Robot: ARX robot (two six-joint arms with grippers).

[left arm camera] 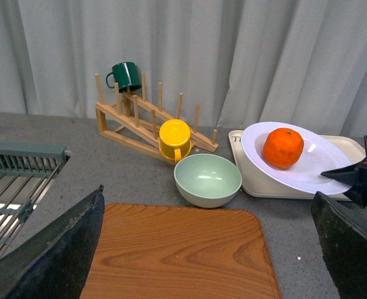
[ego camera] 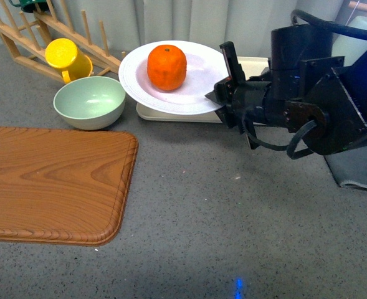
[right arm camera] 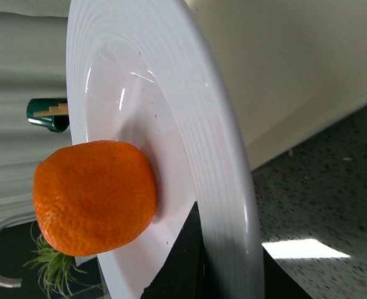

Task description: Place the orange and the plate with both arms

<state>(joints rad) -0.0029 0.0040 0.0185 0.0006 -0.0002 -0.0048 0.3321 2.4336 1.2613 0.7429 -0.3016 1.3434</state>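
The orange (ego camera: 167, 66) lies in the pale plate (ego camera: 189, 93). My right gripper (ego camera: 224, 93) is shut on the plate's right rim and holds it tilted above the beige tray (ego camera: 152, 114) at the back. In the right wrist view the rim (right arm camera: 233, 187) runs between my jaws, with the orange (right arm camera: 93, 196) in the hollow. The left wrist view shows the orange (left arm camera: 283, 148) and plate (left arm camera: 314, 177) at the far right. My left gripper (left arm camera: 208, 249) is open and empty above the wooden board (left arm camera: 177, 255); it is not in the front view.
A mint-green bowl (ego camera: 90, 101) sits left of the plate. A yellow cup (ego camera: 68, 57) and a wooden rack (ego camera: 43, 34) stand behind it. The wooden board (ego camera: 52, 184) covers the front left. A grey cloth (ego camera: 357, 171) lies at the right. A wire rack (left arm camera: 15, 180) is far left.
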